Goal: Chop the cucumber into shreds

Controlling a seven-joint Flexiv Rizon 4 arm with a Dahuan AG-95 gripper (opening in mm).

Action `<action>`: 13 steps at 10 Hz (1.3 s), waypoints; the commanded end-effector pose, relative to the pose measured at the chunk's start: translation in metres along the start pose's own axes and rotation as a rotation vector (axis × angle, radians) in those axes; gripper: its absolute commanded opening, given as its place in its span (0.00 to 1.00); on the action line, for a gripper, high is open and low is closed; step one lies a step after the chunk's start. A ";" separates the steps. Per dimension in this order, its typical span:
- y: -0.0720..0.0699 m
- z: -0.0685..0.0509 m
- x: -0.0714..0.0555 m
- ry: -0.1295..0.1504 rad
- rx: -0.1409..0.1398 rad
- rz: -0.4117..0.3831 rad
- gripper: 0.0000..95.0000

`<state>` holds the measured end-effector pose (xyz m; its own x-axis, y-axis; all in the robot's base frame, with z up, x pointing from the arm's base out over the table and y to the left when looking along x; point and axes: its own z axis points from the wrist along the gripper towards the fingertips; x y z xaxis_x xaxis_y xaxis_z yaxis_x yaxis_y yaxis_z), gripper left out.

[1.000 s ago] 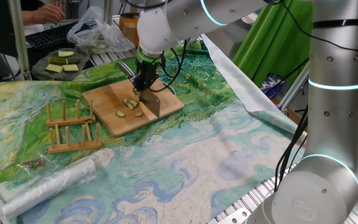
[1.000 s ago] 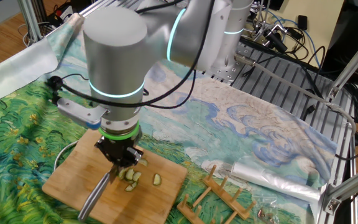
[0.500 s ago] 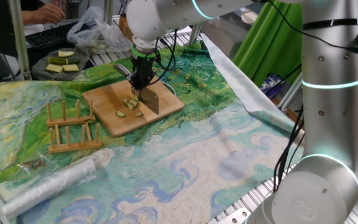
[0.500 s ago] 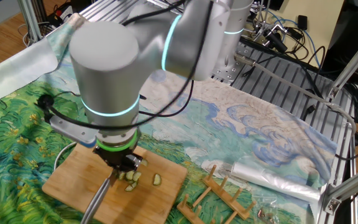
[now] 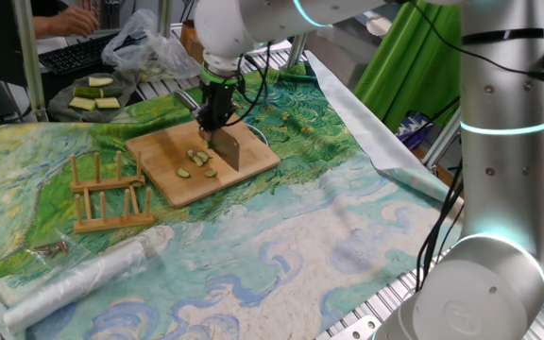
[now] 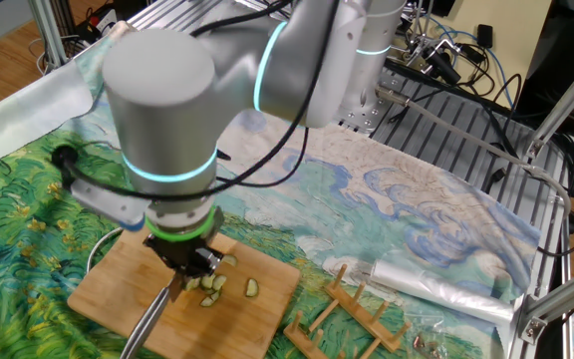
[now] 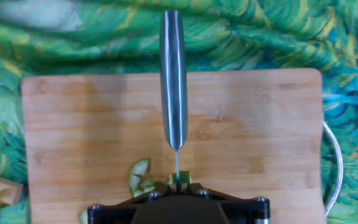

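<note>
My gripper (image 5: 214, 117) is shut on a steel knife (image 5: 225, 151), held blade down over the wooden board (image 5: 163, 184). In the hand view the knife handle (image 7: 173, 74) points away from the gripper (image 7: 176, 186), and the thin blade edge runs down between the jaws. A small green cucumber piece (image 7: 184, 180) sits right at the blade, mostly hidden by the gripper. Several thin pale-green slices (image 5: 199, 159) lie left of the blade. They also show in the other fixed view (image 6: 213, 288) and in the hand view (image 7: 140, 177).
A wooden rack (image 5: 111, 194) stands left of the board. A rolled plastic sheet (image 5: 83, 274) lies near the front left. A plate of pale slabs (image 5: 93, 97) and a plastic bag (image 5: 144, 52) sit at the back. A metal loop (image 7: 328, 162) handle is fixed to the board's side.
The gripper with the knife has shifted a little toward the back left of the board and risen slightly. The slices have stayed in place.
</note>
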<state>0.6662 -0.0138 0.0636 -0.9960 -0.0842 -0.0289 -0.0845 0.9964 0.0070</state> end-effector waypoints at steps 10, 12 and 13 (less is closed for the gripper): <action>0.012 -0.027 -0.028 -0.042 -0.010 0.078 0.00; 0.014 -0.034 -0.034 -0.043 0.014 0.081 0.00; 0.015 -0.037 -0.037 -0.044 0.013 0.077 0.00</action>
<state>0.6992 0.0035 0.1011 -0.9975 -0.0011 -0.0703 -0.0001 0.9999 -0.0129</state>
